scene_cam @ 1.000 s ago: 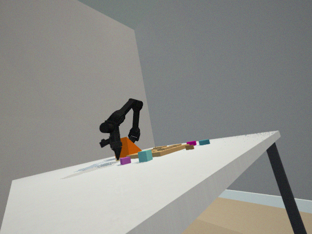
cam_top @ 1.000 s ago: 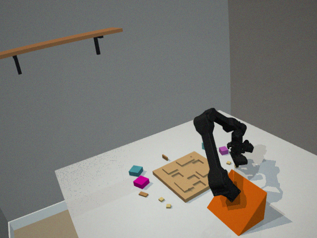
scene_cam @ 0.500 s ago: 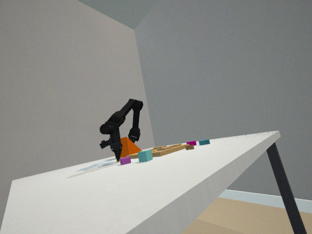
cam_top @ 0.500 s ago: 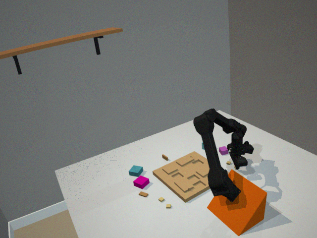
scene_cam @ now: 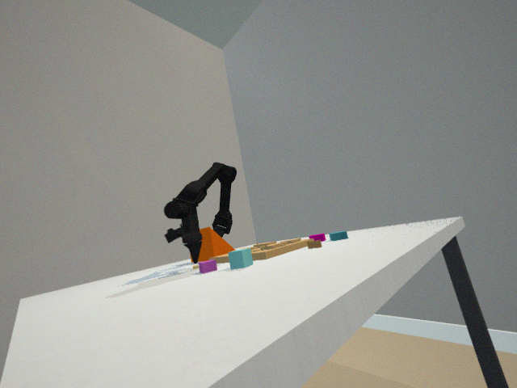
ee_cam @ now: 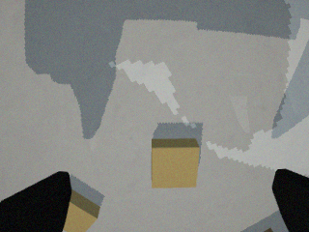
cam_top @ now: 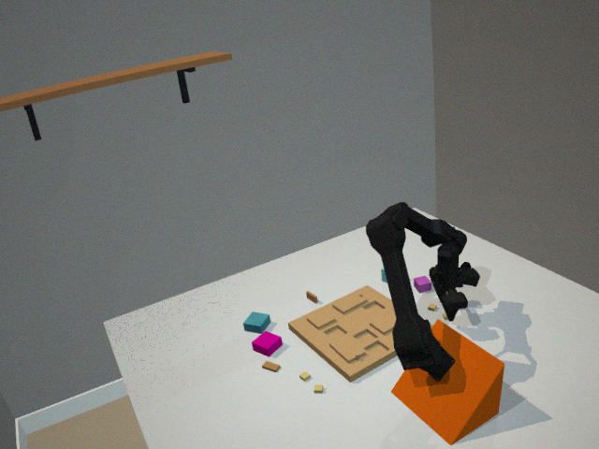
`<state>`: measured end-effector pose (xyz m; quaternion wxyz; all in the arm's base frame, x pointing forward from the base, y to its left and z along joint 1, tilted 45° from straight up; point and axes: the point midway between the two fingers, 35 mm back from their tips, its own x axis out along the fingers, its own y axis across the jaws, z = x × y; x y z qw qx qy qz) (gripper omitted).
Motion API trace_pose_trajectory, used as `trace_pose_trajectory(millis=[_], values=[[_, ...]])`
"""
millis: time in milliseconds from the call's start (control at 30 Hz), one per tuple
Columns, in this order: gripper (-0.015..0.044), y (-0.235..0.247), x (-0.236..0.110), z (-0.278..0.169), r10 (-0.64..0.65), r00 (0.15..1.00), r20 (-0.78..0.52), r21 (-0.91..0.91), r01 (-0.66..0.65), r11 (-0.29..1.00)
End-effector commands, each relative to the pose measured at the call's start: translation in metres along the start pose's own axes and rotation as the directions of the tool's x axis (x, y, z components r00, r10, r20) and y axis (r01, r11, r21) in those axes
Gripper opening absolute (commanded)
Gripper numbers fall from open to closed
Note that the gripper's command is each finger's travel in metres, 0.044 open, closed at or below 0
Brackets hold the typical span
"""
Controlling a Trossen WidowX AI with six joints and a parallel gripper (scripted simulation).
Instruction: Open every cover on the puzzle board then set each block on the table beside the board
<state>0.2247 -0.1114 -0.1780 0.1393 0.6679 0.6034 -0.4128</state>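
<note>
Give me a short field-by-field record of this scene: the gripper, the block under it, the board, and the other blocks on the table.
gripper: open, holding nothing, low over the table
block under gripper: small tan block, resting on the table between the spread fingers, untouched
nearby: second small tan block by one finger
board: tan puzzle board, wells look open and empty
far side blocks: teal block, magenta block, off the board
near gripper: purple block
arm base: orange wedge
</note>
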Motion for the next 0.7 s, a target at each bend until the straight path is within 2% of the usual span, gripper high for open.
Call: trace_pose_trajectory(millis=[0,567,667], values=[[0.044,0.002,-0.015,0.001,0.002,1.0,0.005,-0.006,-0.002,1.0],[0.044,-0.002,-0.062,0.0,-0.001,1.0,0.002,-0.001,0.001,1.0],[0.044,-0.007,-0.088,0.003,0.048,0.998,0.031,-0.115,-0.045,0.992]])
